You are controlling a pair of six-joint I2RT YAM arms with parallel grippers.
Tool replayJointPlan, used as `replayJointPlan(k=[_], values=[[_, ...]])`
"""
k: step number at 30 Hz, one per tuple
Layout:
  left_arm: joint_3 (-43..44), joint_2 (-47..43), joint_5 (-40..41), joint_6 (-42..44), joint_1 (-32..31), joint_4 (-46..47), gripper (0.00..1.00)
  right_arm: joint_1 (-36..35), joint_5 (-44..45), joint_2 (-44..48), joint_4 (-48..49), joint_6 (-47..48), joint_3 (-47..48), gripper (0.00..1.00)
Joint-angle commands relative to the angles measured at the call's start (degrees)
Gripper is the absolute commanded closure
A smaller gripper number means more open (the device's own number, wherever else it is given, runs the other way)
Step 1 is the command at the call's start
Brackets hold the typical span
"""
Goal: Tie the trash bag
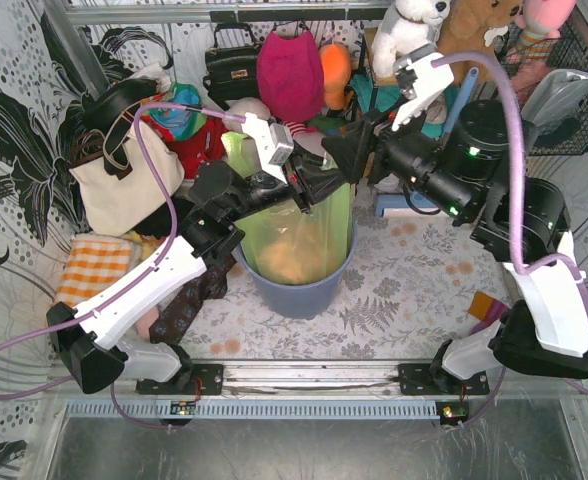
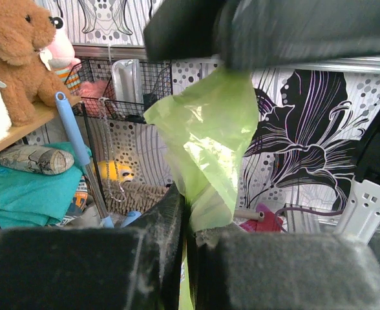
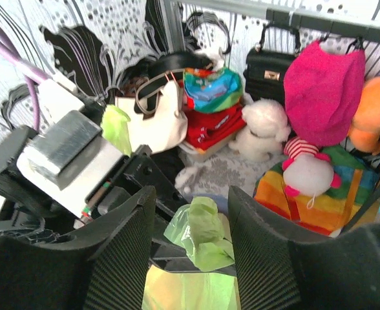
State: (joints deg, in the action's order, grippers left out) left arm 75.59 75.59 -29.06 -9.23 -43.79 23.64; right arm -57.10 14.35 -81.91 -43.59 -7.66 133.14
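My left gripper (image 2: 187, 236) is pinched on one top flap (image 2: 206, 142) of the trash bag (image 1: 299, 240), which sits in the bin (image 1: 304, 290) mid-worktop (image 1: 414, 290). Right gripper (image 3: 191, 213) is half-wide, with the second flap (image 3: 203, 236) upright between its jaws.

**Top view: layout around the bin.**
The trash bag (image 1: 299, 240) sits in the bin (image 1: 299, 292) at frame centre. The left gripper (image 1: 304, 190) and right gripper (image 1: 346, 160) meet above its mouth. A tote bag (image 1: 124, 190) lies at left, a handbag (image 1: 232, 65) hangs at upper centre, and a wire basket (image 1: 566, 95) is at upper right.
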Motion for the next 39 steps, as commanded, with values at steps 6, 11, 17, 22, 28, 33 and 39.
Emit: replayJointPlan(k=[6, 11, 17, 22, 28, 33, 39], values=[[-0.1, -1.3, -0.8, -0.6, 0.0, 3.9, 0.85, 0.2, 1.6, 1.5, -2.6, -0.1, -3.3, 0.61], [0.0, -1.3, -0.9, -0.9, 0.0, 4.3, 0.85, 0.2, 2.9, 4.6, -0.1, -1.0, -8.6, 0.65], [-0.2, -1.2, -1.3, -1.3, 0.0, 4.9, 0.85, 0.2, 3.5, 5.6, -0.3, -1.3, -9.6, 0.52], [-0.1, -1.3, -1.4, -1.2, 0.0, 4.6, 0.89, 0.2, 3.8, 6.7, 1.6, -1.6, -10.7, 0.46], [0.2, -1.3, -1.3, -0.8, 0.0, 4.0, 0.99, 0.2, 1.2, 8.2, 3.1, -2.4, -11.6, 0.47], [0.5, -1.2, -1.6, -0.9, 0.0, 4.2, 1.0, 0.2, 0.6, 7.5, 2.5, -2.5, -11.5, 0.47], [0.5, -1.3, -1.5, -1.2, 0.0, 4.5, 1.0, 0.2, 1.7, 6.7, 4.0, -3.3, -12.9, 0.5]])
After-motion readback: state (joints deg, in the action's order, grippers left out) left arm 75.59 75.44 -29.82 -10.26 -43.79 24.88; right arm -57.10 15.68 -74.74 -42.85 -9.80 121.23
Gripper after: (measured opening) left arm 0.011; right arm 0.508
